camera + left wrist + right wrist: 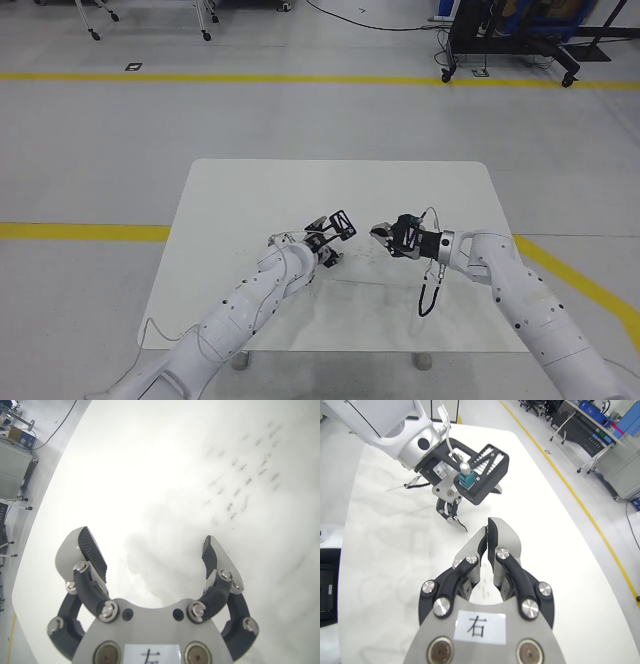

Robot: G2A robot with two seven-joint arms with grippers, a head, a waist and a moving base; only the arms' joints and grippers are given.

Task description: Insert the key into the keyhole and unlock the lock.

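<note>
I see both arms stretched over the white worktop [250,200], and they meet near its middle.

The left arm [250,310] comes in from the near left corner. Its wrist is bent downward, so the left fingers [92,550] point at the worktop from above. The tips are close to the surface, but I cannot tell if they touch it. These fingers are spread wide, and nothing is between their ribbed pads. On the surface near them there is a group of small dark marks [250,475].

The right arm [520,290] comes in from the near right corner, with its forearm turned toward the left arm. Its wrist is kept flatter, so the right fingers [506,540] point across the worktop and slant a little down. They are pressed together, pad on pad, and they hold nothing. Their tips face the left wrist, near to it but apart from it. A black cable [428,290] hangs in a loop from the right forearm.

Where the key and the lock are, I cannot tell from these views.
</note>
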